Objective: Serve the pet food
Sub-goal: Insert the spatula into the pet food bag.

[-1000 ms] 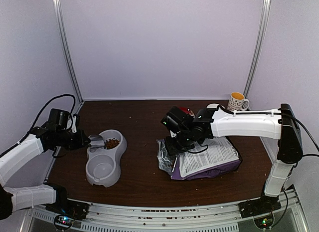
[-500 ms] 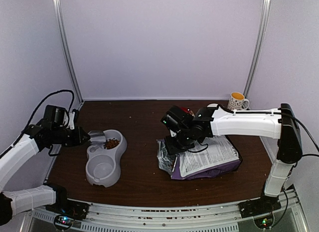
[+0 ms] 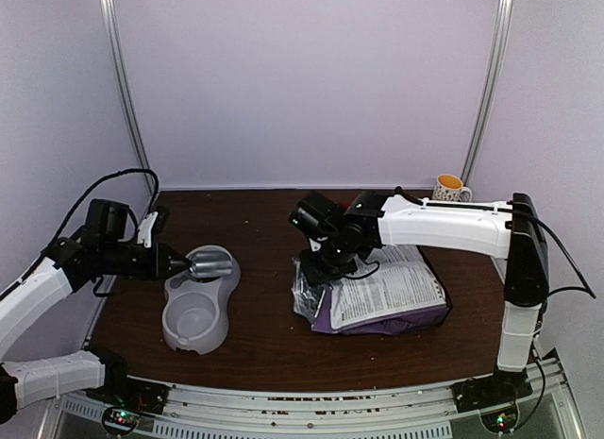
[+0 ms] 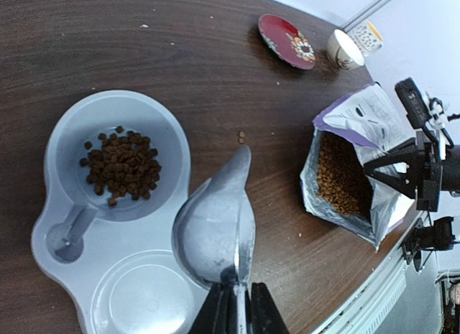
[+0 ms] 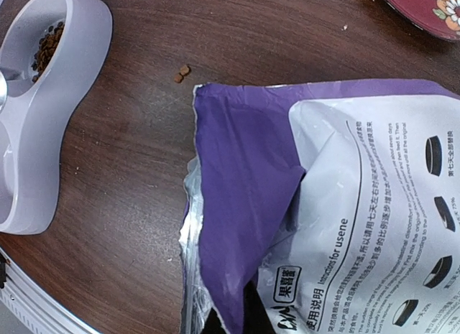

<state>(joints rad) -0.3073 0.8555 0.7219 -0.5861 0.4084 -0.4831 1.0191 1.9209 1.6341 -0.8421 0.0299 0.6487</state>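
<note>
Your left gripper (image 4: 236, 310), nearly closed, grips the handle of the empty silver metal scoop (image 4: 215, 223) above the grey plastic double bowl (image 4: 50, 226). The brown kibble pellets (image 4: 122, 165) lie in the bowl's far compartment. Your right gripper (image 3: 324, 257) pinches shut on the open purple printed bag (image 5: 244, 176). Next, I think, you must dip the scoop into the bag mouth.

- From above, the scoop (image 3: 209, 265) over the farther of the bowl's (image 3: 170, 312) 2 compartments hides the pet food (image 4: 123, 165) there.
- Right wrist view: the left edge cuts off the bowl. Right of the bowl, the bag (image 5: 244, 205) mostly covers the fingers of the right gripper (image 4: 374, 170).
- Left wrist view: the bottom edge cuts off the left gripper (image 4: 236, 309) at the bowl's rim.
</note>
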